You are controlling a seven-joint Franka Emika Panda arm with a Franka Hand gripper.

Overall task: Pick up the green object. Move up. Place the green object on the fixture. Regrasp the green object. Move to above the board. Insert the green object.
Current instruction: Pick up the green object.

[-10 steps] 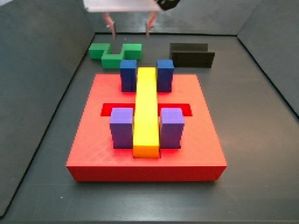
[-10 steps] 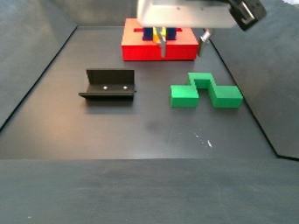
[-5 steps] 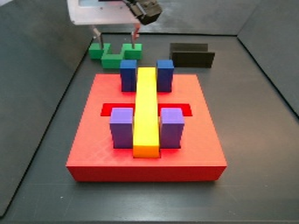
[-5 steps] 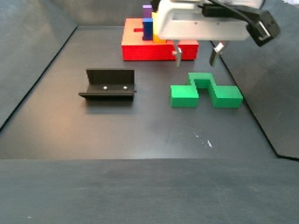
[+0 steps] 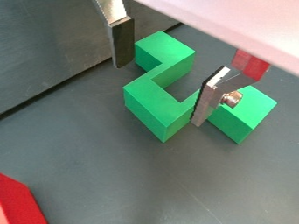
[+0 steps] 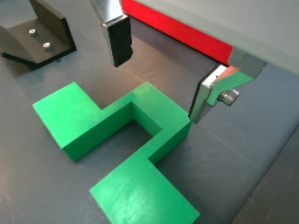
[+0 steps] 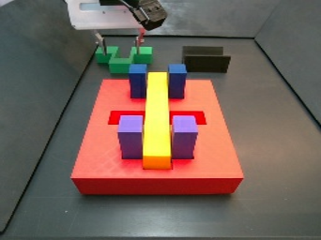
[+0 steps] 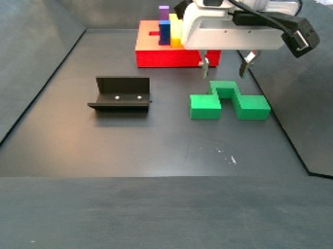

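The green object (image 8: 228, 102) lies flat on the dark floor, an arch-shaped piece with an offset middle and two legs; it also shows in the side view (image 7: 122, 59) and both wrist views (image 5: 158, 98) (image 6: 117, 131). My gripper (image 8: 225, 66) hangs open just above it, apart from it, with the fingers (image 5: 119, 39) straddling its middle block and nothing between them. In the other views the gripper (image 7: 122, 43) (image 5: 163, 70) (image 6: 163, 66) shows the same wide gap. The fixture (image 8: 120, 94) (image 7: 206, 58) stands bare beside the piece. The red board (image 7: 157, 141) (image 8: 156, 56) lies further off.
On the board stand a yellow bar (image 7: 157, 117), two blue blocks (image 7: 138, 80) and two purple blocks (image 7: 130, 137) round a recess. Dark walls (image 8: 39, 78) slope up on each side of the floor.
The gripper has come down and shifted over the green object, staying open. The green object, fixture and board have not moved.
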